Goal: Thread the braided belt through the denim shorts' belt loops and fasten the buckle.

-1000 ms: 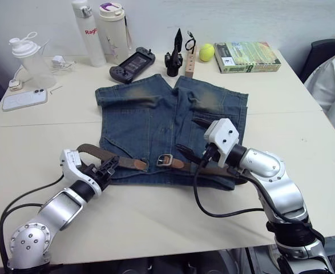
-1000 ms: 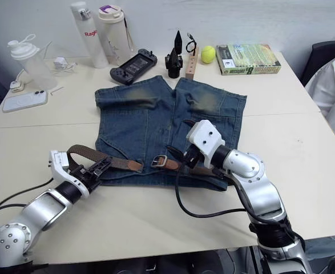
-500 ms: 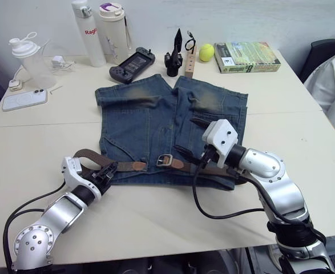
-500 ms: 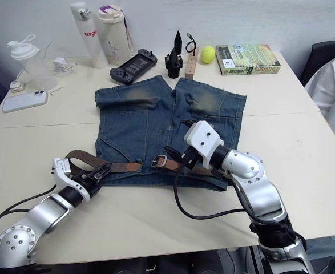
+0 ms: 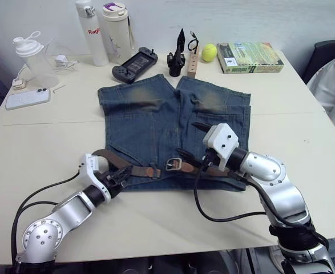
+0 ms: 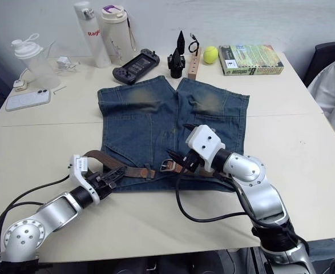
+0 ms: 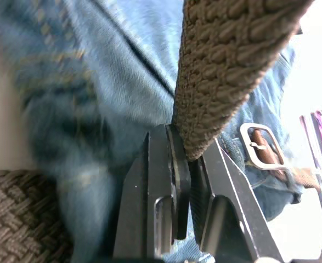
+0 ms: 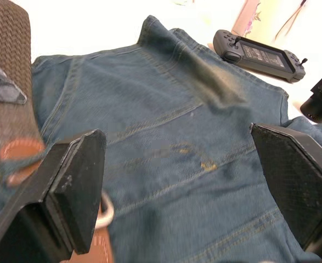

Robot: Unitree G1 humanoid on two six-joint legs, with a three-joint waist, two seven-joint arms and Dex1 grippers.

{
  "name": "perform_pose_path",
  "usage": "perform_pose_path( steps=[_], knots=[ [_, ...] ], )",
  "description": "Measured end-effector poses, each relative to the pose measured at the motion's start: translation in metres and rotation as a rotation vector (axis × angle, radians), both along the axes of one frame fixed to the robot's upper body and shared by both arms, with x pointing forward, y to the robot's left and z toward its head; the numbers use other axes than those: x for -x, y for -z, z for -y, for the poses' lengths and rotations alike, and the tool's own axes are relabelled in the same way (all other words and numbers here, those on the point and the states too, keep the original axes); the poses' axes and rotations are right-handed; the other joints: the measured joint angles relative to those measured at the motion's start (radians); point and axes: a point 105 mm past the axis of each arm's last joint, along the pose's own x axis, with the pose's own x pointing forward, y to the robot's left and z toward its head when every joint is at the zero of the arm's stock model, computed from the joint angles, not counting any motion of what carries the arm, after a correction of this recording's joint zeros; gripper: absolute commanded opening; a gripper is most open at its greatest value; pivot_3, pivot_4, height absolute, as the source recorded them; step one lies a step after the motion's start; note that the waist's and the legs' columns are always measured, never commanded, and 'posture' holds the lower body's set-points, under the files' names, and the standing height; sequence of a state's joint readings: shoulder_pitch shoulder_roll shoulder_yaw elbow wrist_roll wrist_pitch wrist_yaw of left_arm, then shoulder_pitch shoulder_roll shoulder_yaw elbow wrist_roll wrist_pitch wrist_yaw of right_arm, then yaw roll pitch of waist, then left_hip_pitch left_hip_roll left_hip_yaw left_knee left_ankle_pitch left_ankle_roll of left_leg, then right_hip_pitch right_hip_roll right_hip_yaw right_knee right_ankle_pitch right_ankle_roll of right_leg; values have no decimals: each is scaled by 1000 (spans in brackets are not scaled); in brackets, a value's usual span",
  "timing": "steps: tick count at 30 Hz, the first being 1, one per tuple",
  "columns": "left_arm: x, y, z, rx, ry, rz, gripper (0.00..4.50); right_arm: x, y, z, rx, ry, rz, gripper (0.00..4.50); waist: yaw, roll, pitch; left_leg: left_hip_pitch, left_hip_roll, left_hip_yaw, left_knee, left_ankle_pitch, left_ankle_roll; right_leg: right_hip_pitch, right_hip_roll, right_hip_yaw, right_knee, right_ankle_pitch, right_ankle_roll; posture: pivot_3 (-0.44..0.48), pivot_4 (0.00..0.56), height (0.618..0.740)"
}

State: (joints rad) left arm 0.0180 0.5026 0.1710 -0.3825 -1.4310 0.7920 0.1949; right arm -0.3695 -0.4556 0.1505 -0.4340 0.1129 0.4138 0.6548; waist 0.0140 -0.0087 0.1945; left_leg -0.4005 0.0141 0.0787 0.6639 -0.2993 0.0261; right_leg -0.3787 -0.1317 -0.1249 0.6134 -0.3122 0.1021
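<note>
On the left, my left gripper [image 5: 119,176] is clamped on the braided belt [image 7: 226,71]. In the left wrist view the 2 black fingers [image 7: 174,181] pinch the woven strap edge-on. From there the belt arches up in a loop just off the left corner of the waistband and runs back along it. I read that slack loop as the reason for the grip: feeding strap toward the centre needs a firm hold close to the cloth.

The denim shorts [image 5: 156,123] lie flat on the table [image 5: 53,137], waistband nearest me and legs pointing away, which puts the belt loops [image 8: 1,90] within reach of both arms. In the right wrist view 1 loop crosses over the strap near its tan tip, so at least that loop looks threaded.

At mid-waistband the tan tip [image 5: 152,170] ends just short of the buckle [image 5: 174,164], which lies flat with its prong across the frame. The 2 ends are near but not joined, so I judge fastening is the step left.

On the right, my right gripper [image 5: 190,153] hovers over the waistband beside the buckle, fingers [image 8: 75,175] spread wide and holding nothing, placed, I think, to steady or take the buckle end.
</note>
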Motion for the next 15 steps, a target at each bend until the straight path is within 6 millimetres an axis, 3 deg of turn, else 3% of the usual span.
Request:
perform_pose_path(
  steps=[10,15],
  knots=[
    [-5,-6,2,3,47,27,0,1,-2,1,3,7,12,4468,3,0,0,0,0,0,0,0,0,0,0,0,0,0,0,0,150,720],
    [-4,-6,8,16,103,34,0,10,4,-2,87,-38,43,4468,10,0,0,0,0,0,0,0,0,0,0,-1,0,0,0,0,150,720]
  ],
)
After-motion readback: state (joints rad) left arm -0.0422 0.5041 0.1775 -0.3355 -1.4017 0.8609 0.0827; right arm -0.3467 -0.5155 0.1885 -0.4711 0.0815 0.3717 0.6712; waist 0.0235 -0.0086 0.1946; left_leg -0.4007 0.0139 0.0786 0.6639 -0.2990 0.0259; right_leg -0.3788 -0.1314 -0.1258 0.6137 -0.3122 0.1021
